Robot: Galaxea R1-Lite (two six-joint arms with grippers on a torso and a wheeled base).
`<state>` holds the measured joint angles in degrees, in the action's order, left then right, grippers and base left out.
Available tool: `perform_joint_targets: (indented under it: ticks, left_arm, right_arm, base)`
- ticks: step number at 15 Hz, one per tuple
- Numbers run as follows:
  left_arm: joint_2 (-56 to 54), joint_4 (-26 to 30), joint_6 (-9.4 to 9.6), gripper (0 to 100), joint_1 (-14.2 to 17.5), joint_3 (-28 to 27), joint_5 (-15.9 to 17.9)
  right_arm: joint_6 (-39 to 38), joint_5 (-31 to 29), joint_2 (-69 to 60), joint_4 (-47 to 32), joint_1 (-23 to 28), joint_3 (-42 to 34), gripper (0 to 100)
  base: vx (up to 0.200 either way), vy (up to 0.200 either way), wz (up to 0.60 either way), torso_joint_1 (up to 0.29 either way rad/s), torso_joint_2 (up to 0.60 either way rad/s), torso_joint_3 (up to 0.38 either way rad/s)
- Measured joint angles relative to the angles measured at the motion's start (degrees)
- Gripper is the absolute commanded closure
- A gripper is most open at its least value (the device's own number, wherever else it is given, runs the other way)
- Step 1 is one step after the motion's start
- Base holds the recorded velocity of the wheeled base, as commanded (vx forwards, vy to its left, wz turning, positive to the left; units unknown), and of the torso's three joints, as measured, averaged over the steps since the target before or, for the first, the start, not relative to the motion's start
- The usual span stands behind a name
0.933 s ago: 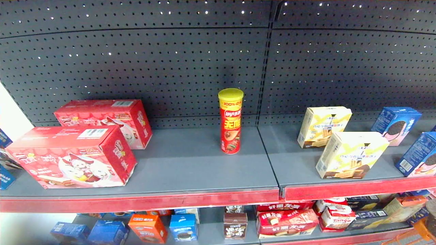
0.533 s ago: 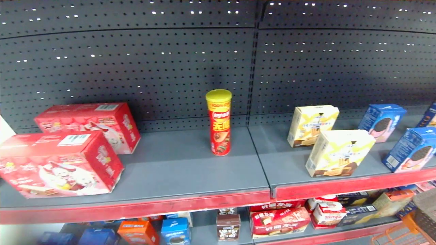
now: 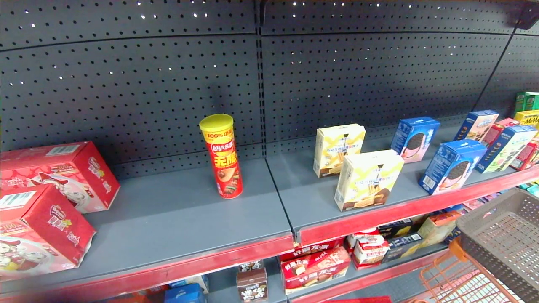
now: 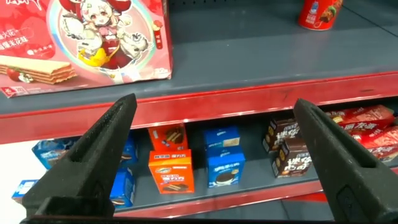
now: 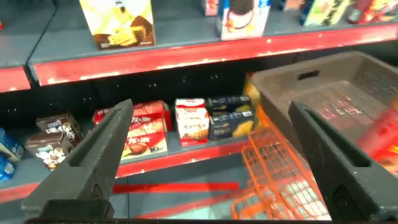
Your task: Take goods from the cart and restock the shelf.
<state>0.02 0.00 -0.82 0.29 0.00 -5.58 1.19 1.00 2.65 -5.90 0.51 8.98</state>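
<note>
Fingers spread wide, nothing held: left gripper (image 4: pixel 213 106) well apart from the orange wire cart (image 3: pixel 459 277), right gripper (image 5: pixel 210 109) near it. Grey steel shelf with red front strip (image 3: pixel 189 227) stands beside the cart. Its grey perforated plastic basket (image 3: pixel 501 235): contents unclear. My judgement: centre right fingers over one item, clear of the rim.

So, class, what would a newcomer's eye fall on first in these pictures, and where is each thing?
Likely the tall red cylindrical can with a yellow lid, upright and alone on the grey metal shelf. Then the big red cardboard boxes at its left end, and the grey plastic basket on the orange wire cart at lower right.
</note>
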Motion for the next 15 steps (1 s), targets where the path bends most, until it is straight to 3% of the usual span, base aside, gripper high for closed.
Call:
perform_joint_targets:
  ticks: [3, 11, 15]
  left_arm:
    - [0.00, 0.00, 0.00, 0, 0.01, 0.00, -0.02]
    - [0.00, 0.00, 0.00, 0, 0.04, 0.00, -0.02]
    - [0.02, 0.00, 0.00, 0, 0.04, 0.00, 0.00]
  right_arm:
    - [0.57, -4.58, 1.56, -9.16, 1.83, 6.11, 0]
    - [1.07, -5.95, 1.65, -9.73, 2.51, 6.83, 0]
    - [1.04, -5.75, 1.71, -9.89, 2.44, 7.08, 0]
  base:
    - [0.000, 0.000, -0.40, 0.002, 0.00, 0.002]
    - [0.000, 0.000, -0.60, 0.002, 0.00, 0.006]
    - [0.000, 0.000, 0.00, 0.000, 0.00, 0.000]
